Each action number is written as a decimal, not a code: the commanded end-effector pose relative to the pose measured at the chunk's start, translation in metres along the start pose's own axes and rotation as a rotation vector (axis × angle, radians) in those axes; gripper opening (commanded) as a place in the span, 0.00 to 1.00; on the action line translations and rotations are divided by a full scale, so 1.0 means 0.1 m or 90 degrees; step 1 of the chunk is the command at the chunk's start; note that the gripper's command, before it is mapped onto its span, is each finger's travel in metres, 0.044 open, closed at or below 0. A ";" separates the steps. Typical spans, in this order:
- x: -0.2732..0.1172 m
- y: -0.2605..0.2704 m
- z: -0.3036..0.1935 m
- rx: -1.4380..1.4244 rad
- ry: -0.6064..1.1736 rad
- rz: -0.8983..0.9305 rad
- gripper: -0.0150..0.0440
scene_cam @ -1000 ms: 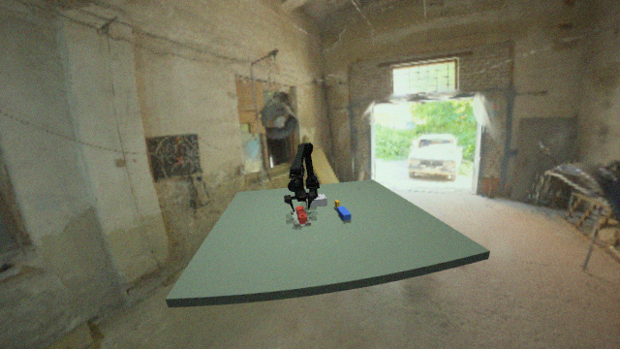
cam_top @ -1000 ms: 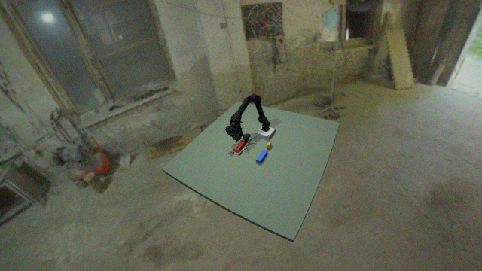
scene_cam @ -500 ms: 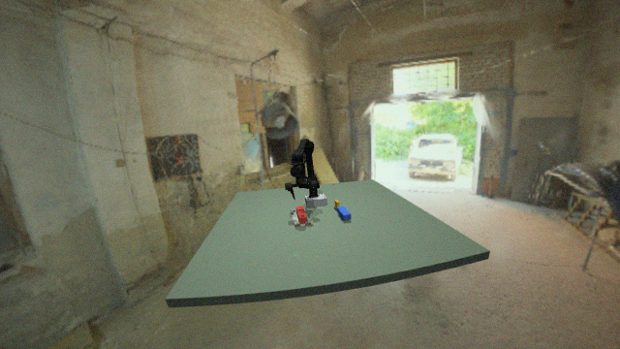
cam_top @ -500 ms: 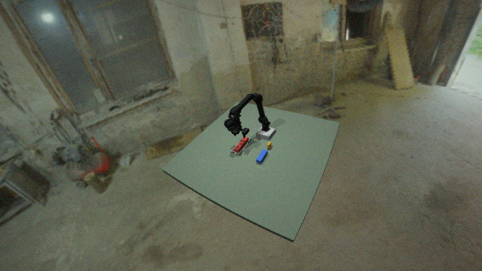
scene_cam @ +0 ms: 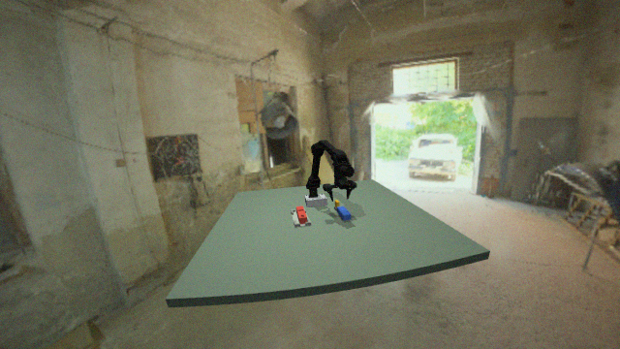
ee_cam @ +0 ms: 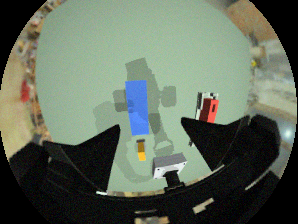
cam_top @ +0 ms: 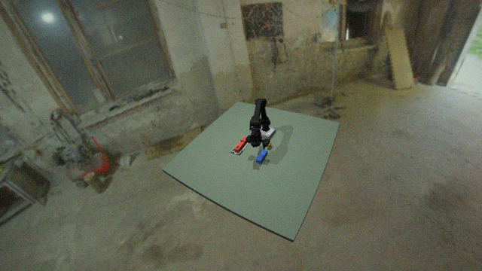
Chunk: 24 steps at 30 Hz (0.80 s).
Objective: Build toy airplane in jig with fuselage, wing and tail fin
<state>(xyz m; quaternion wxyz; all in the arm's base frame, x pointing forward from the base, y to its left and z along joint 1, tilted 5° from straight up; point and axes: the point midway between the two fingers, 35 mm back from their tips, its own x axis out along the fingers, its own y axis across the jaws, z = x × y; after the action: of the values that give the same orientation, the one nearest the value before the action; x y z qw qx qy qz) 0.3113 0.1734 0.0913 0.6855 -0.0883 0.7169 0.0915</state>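
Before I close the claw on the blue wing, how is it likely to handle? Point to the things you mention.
The blue wing [cam_top: 261, 156] [scene_cam: 343, 212] [ee_cam: 137, 102] looks like a rigid block, so it probably won't flex. Its flat, straight sides suggest it would slide or pivot rather than roll if nudged. Being long, it may swing if gripped near one end.

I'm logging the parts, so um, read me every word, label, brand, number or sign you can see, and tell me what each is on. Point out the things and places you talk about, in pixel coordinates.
None can be read.
Red fuselage [cam_top: 240, 145] [scene_cam: 301, 214] [ee_cam: 208, 111], blue block [cam_top: 261, 156] [scene_cam: 343, 213] [ee_cam: 137, 107]: no lettering visible.
Car [scene_cam: 435, 157] outside the doorway: any plate is too blurred to read.
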 end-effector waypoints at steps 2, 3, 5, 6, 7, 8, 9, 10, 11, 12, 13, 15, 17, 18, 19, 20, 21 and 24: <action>0.02 0.20 0.00 0.014 0.001 0.002 1.00; 0.02 0.20 0.00 0.014 0.001 0.002 1.00; 0.10 0.21 0.00 0.014 0.001 0.002 1.00; 0.20 0.21 0.00 0.014 0.001 0.002 1.00; 0.29 0.21 0.00 0.014 0.001 0.002 1.00; 0.35 0.21 0.00 0.014 0.001 0.002 1.00; 0.37 0.21 0.00 0.014 0.001 0.002 1.00; 0.37 0.21 0.00 0.014 0.001 0.002 1.00; 0.37 0.21 0.00 0.014 0.001 0.002 1.00; 0.37 0.21 0.00 0.014 0.001 0.002 1.00; 0.38 0.21 0.00 0.014 0.001 0.002 1.00; 0.47 0.21 0.00 0.014 0.001 0.002 1.00; 0.52 0.21 -0.01 0.014 0.001 0.002 1.00; 0.52 0.21 -0.01 0.014 0.001 0.002 1.00; 0.52 0.21 -0.01 0.014 0.001 0.002 1.00; 0.52 0.21 -0.01 0.014 0.001 0.002 1.00; 0.53 0.21 0.00 0.014 0.001 0.002 1.00; 0.58 0.21 0.00 0.014 0.001 0.002 1.00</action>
<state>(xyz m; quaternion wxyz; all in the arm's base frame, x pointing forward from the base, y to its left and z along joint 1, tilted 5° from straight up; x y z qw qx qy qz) 0.3042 0.1929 0.0393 0.6871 -0.0827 0.7168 0.0859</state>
